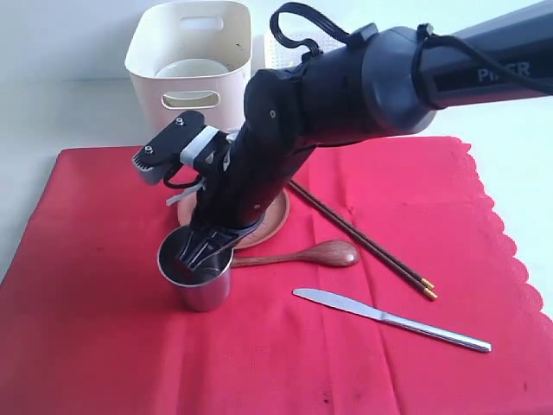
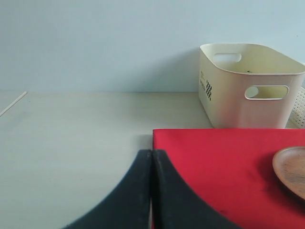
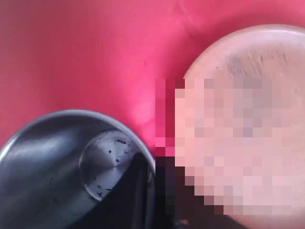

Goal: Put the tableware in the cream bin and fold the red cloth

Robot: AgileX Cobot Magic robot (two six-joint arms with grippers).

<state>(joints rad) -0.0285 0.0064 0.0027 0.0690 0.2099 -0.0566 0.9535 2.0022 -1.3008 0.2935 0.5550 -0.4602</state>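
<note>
Nearest the front edge of the red cloth (image 1: 104, 346), toward its scalloped right side, the steel table knife (image 1: 393, 320) lies flat and slantwise, apart from everything else. Further in, left of the middle, the steel cup (image 1: 194, 275) stands upright. The right gripper (image 1: 206, 249) comes down on it from above, one finger inside against the wall and the other outside, pinched on the rim. Just right of the cup lies the wooden spoon (image 1: 294, 257), its handle tip near the cup. Beyond it the dark chopsticks (image 1: 363, 238) run diagonally, yellow tips toward the knife, far ends hidden under the right arm (image 1: 346, 86). That arm also covers most of the wooden plate (image 1: 275, 220), which rests just behind the cup. The left gripper (image 2: 151, 153) is closed on nothing, fingers pressed together, over the cloth's left edge beside the bare table (image 2: 71, 129). Past the cloth's far edge the cream bin (image 1: 147, 82) stands with the pale bowl (image 1: 190, 69) already inside. The arm partly blocks a white lattice basket (image 1: 281, 47) beside it.
</note>
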